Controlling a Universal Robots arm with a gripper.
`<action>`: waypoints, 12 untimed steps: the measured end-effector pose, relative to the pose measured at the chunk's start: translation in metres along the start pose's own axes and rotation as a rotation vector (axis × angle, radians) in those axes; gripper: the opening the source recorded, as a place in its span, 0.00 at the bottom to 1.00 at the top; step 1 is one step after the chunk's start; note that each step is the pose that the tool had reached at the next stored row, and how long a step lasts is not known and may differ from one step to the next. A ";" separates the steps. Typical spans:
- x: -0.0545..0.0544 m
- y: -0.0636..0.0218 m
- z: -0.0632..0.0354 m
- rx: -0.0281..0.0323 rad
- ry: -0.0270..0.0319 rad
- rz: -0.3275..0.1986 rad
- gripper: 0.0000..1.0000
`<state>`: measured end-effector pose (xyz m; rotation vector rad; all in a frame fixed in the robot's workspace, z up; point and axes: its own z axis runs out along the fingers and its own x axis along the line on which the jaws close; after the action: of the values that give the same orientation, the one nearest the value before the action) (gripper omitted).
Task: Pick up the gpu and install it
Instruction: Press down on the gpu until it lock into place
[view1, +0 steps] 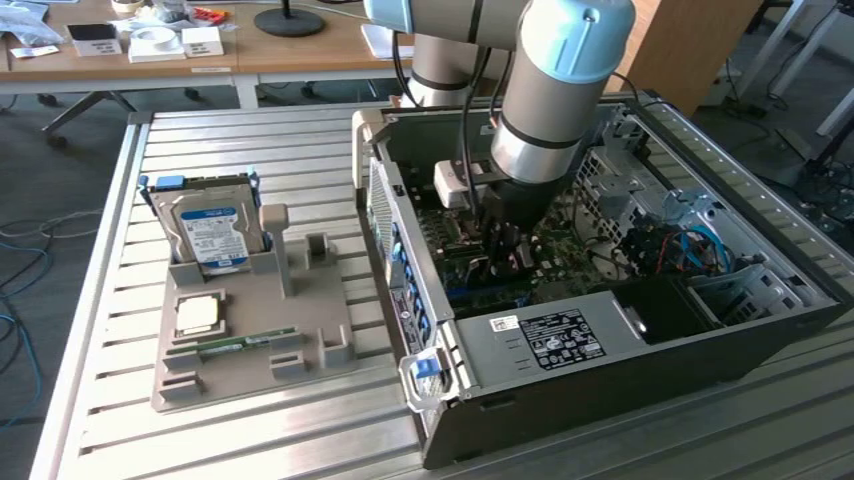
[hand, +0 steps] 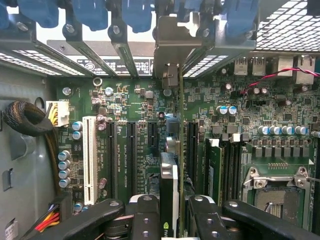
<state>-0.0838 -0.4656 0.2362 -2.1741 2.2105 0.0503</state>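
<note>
So, wrist view first: gripper (hand: 169, 212) is clamped on the gpu (hand: 170, 175), one black finger (hand: 142, 215) on each side of the card, which runs edge-on straight away from the camera. Held that way (thin edge down, I'd judge) so the card's contact edge can line up with a slot. The card's metal bracket (hand: 172, 50) stands at the far end, up against the rear slot openings of the case, between the blue slot latches (hand: 90, 12). A small green-and-white logo mark shows on the card near the fingers, too cropped to read.

Beyond the fingers, the motherboard (hand: 130, 107) lies flat under the card: a long white slot (hand: 90, 157) and several black slots (hand: 131, 150) run parallel to the card. The card sits over the slot row; whether it is fully seated I can't tell. The processor socket (hand: 277, 192) is off to one side. Tiny white print runs alongside the slots, not legible.

Exterior view: the arm reaches down into the open computer case (view1: 561, 400), gripper (view1: 511, 255) low over the board, the gpu hidden behind it. White label with a barcode-like mark on the grey power supply cover (view1: 561, 340), text unreadable.

On the exterior view's left, well apart from the case, a grey holder (view1: 254, 340) keeps spare parts upright or flat for easy picking: a hard drive (view1: 210, 235) with a blue label (unreadable) standing, a processor chip (view1: 198, 315) and a green memory stick (view1: 247, 343) lying flat.
</note>
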 end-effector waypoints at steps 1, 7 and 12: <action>0.000 0.0000 0.0000 0.0001 -0.0001 0.000 0.27; -0.002 0.0000 0.0000 0.0001 0.0003 0.003 0.27; -0.003 0.0009 0.0002 0.0008 -0.0001 0.004 0.27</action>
<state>-0.0847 -0.4628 0.2361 -2.1688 2.2150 0.0496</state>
